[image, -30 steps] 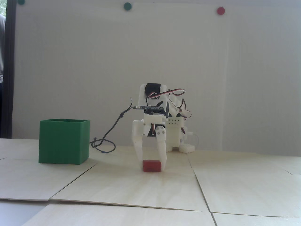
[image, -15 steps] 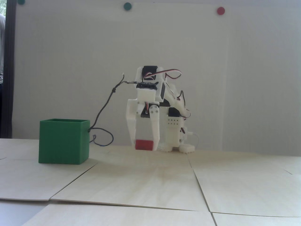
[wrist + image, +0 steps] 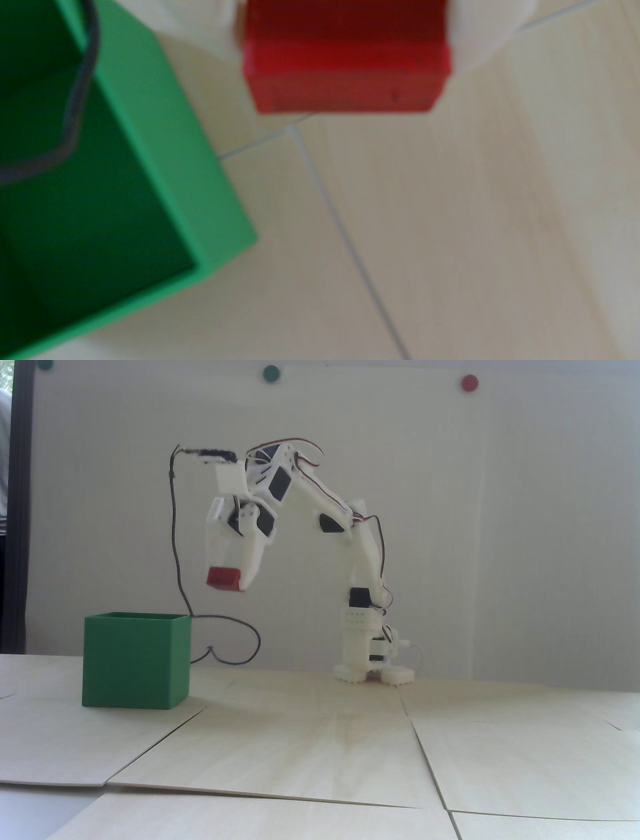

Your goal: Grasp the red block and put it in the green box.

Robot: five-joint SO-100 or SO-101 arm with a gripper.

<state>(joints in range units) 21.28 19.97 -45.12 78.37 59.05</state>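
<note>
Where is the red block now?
In the fixed view, the red block hangs in the gripper, above and right of the green box.

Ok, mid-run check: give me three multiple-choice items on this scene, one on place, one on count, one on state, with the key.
1. Where is the red block?
A. inside the box
B. in the air, right of the green box in the fixed view
C. on the table

2. How many round dots are on the wall?
A. one
B. five
C. three

3. The gripper is:
A. shut on the block
B. open and empty
C. resting on the table

Key: B, the block hangs above and beside the box rim; C, two green, one red; A, fingers flank the block in the wrist view.
</note>
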